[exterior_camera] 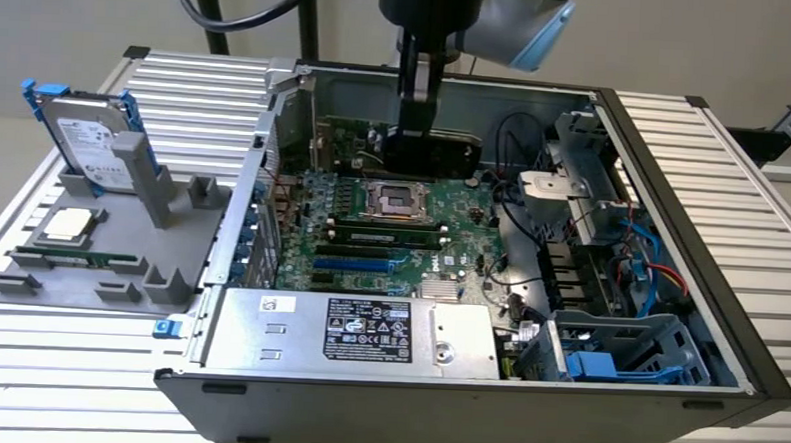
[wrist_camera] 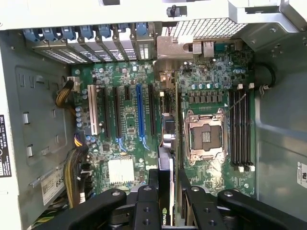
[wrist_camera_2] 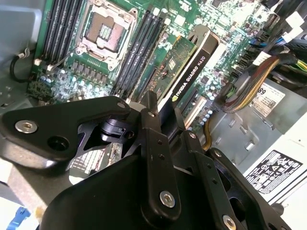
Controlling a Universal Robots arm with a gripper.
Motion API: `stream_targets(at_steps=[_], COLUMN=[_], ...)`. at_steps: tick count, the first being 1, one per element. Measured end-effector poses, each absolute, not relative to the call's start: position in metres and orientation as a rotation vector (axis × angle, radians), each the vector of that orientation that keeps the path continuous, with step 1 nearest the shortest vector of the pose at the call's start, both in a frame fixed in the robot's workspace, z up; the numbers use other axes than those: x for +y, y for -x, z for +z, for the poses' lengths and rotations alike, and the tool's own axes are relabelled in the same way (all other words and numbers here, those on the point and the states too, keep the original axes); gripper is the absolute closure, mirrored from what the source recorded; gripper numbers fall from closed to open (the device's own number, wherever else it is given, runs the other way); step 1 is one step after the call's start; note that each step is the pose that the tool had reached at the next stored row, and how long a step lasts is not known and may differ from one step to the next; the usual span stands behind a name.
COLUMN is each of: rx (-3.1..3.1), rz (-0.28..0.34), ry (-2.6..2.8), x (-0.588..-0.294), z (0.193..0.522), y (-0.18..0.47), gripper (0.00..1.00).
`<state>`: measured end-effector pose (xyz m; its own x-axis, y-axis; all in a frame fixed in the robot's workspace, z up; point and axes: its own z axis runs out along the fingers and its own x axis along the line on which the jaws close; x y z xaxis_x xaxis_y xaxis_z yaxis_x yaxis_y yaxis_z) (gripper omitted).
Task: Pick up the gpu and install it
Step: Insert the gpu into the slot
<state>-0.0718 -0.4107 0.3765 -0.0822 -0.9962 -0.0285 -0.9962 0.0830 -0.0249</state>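
Note:
The gpu [exterior_camera: 438, 153] hangs inside the open computer case [exterior_camera: 711, 325], over the far part of the green motherboard [exterior_camera: 367, 250]. My gripper [exterior_camera: 419, 137] reaches down from above and is shut on it. In the second wrist view the gpu [wrist_camera_2: 192, 62] shows its black cooler and green card edge, gripped by the black fingers [wrist_camera_2: 149, 120] of my gripper [wrist_camera_2: 165, 115]. The first wrist view sees the gpu [wrist_camera: 168, 143] edge-on between the expansion slots and the processor socket, running from my gripper [wrist_camera: 168, 187] to its silver end bracket [wrist_camera: 175, 48] at the case's rear wall.
An empty processor socket [exterior_camera: 404, 197] and memory slots [exterior_camera: 382, 236] lie beside the card. The power supply [exterior_camera: 364, 330] and a drive cage [exterior_camera: 617, 356] fill the case's near side, with cables [exterior_camera: 529, 237] towards the exterior view's right. A grey stand [exterior_camera: 86, 268] outside holds a hard drive [exterior_camera: 92, 143].

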Motion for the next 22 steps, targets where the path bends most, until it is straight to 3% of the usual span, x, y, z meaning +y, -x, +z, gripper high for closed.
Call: stream_targets(at_steps=[22], rx=[2.285], rz=[-0.002], ry=[2.104], x=[-0.4108], z=[0.3708], y=[0.0718], gripper=[1.0])
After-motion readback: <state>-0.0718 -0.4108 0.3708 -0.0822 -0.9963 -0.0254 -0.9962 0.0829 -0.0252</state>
